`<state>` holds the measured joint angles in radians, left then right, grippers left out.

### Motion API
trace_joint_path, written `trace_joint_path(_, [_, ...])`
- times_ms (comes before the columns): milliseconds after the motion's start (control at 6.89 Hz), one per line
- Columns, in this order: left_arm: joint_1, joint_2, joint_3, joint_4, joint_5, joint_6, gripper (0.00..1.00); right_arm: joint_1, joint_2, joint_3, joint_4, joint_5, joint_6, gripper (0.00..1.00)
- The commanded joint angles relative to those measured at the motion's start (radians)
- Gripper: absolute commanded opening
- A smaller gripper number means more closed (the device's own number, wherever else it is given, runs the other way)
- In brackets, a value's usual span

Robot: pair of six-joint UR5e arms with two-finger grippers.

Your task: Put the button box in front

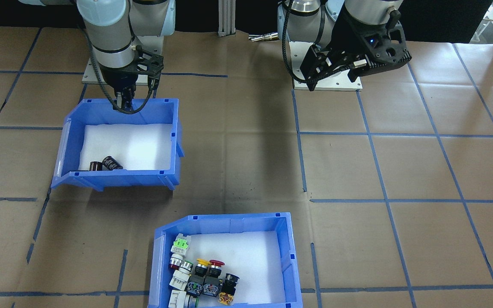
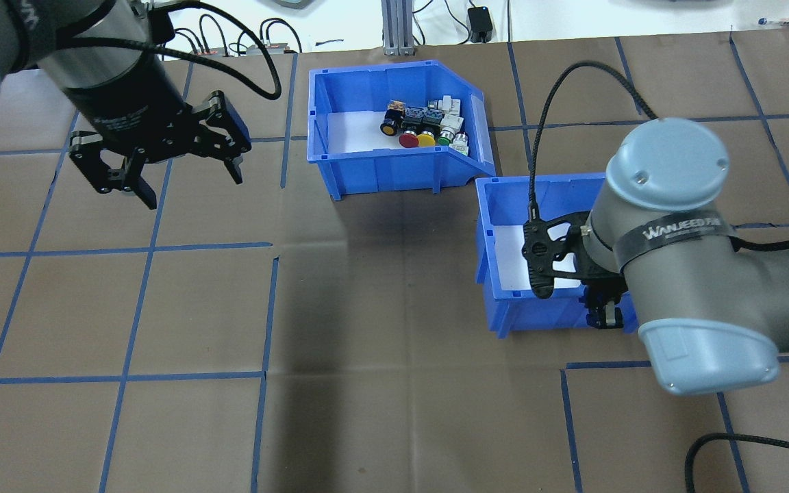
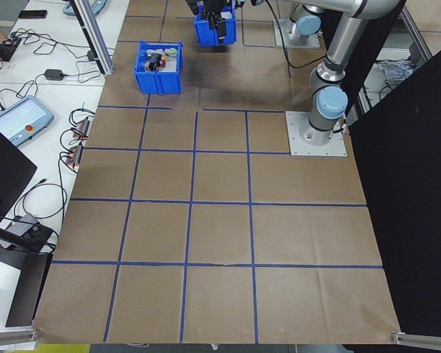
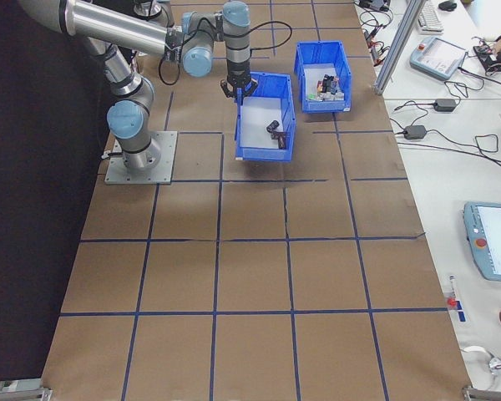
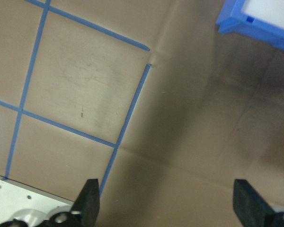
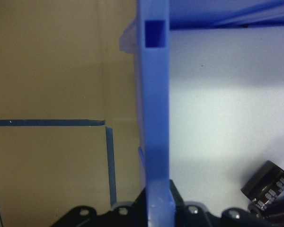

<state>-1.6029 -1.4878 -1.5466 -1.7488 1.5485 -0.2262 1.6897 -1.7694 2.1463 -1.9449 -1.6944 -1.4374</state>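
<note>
Black cylinders hidden overhead, clear in right wrist view

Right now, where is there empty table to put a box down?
Bare paper lies under the left gripper, left of the button box, and across the near side of the table. It is crowded where the second blue bin, held by the right gripper, almost meets it.

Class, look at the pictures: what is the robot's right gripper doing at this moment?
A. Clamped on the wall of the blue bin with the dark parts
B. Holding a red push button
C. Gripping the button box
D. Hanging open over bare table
A: the right gripper sits shut on the rear wall of the blue bin holding dark parts; the wrist view shows that wall running between its fingers.
</note>
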Motion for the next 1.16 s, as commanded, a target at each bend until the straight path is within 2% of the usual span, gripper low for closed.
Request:
trace_joint_path(0, [0.021, 0.151, -0.148, 0.025, -0.002, 0.371, 1.00, 0.166, 0.005, 0.015, -0.022, -0.014, 0.145, 0.03])
trace_joint_path(145, [0.032, 0.179, -0.185, 0.053, 0.001, 0.408, 1.00, 0.226, 0.014, 0.015, -0.057, -0.013, 0.211, 0.03])
trace_joint_path(581, [0.043, 0.185, -0.191, 0.058, 0.004, 0.338, 1.00, 0.362, 0.085, 0.014, -0.178, -0.011, 0.319, 0.03])
trace_joint_path(726, [0.043, 0.187, -0.193, 0.058, 0.039, 0.338, 1.00, 0.404, 0.125, 0.015, -0.240, -0.005, 0.353, 0.03])
trace_joint_path(871, [0.043, 0.187, -0.191, 0.058, 0.060, 0.334, 1.00, 0.435, 0.161, 0.012, -0.270, -0.011, 0.377, 0.03])
trace_joint_path(1016, [0.043, 0.187, -0.191, 0.058, 0.061, 0.317, 1.00, 0.447, 0.183, 0.014, -0.302, -0.014, 0.417, 0.03])
